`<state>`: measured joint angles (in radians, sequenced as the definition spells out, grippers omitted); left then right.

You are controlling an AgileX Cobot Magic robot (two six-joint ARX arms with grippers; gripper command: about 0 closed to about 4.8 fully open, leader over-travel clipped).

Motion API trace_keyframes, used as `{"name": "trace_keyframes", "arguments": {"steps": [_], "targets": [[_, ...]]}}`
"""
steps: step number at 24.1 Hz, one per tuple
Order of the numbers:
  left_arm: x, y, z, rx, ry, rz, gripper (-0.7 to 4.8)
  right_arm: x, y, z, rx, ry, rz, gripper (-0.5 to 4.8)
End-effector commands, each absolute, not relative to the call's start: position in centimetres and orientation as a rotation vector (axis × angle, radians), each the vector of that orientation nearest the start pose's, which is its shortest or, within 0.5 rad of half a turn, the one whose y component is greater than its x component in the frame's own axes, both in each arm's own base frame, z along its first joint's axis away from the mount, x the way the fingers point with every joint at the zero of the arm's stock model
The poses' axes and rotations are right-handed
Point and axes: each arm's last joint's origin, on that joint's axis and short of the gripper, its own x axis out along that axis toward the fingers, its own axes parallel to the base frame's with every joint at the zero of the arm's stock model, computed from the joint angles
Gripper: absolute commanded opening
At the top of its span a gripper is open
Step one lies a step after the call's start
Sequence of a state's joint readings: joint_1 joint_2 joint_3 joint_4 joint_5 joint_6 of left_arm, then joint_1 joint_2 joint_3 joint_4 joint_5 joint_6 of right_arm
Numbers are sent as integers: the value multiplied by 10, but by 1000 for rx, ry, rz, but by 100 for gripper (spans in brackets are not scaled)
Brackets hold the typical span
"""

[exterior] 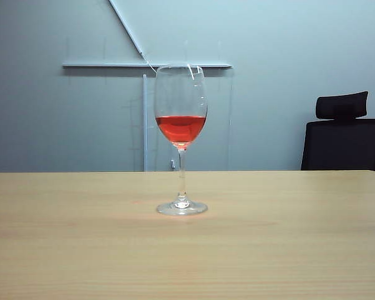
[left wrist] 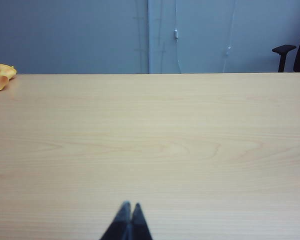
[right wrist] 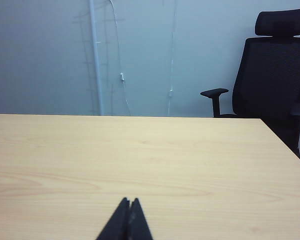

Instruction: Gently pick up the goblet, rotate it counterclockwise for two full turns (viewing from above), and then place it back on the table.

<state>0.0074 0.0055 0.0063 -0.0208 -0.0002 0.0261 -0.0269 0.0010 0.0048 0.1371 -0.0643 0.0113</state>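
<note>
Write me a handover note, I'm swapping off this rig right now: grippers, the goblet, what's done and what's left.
Left gripper: jaws shut, empty, well above bare table.
Right gripper: jaws shut, empty, also over bare table.
Goblet: upright mid-table with red liquid inside, untouched; neither wrist view shows it.
Done: nothing.
Left: pick it up gently, two counterclockwise turns, set it back down.

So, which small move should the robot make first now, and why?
Probably open the jaws of one gripper, perhaps the right gripper, and start it toward the goblet. The goblet stands upright and untouched on the table, with red liquid inside. Both the right and left gripper show closed jaws, well above bare table, and neither wrist view shows the goblet.
</note>
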Motion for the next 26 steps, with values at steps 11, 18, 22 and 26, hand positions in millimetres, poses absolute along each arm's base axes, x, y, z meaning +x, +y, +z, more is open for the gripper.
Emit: {"name": "trace_keyframes", "arguments": {"steps": [11,18,22,26], "targets": [[100,-6,161,28,62,-56,-5,96,3,182,90,-179,155,-6],[100,-37,150,59,178,-350,-5,94,7,193,450,-173,267,-6],[96,-48,150,69,177,-461,-5,98,15,195,442,-85,331,-6],[92,-54,150,75,175,-536,-5,113,39,193,292,-30,488,-6]]}}
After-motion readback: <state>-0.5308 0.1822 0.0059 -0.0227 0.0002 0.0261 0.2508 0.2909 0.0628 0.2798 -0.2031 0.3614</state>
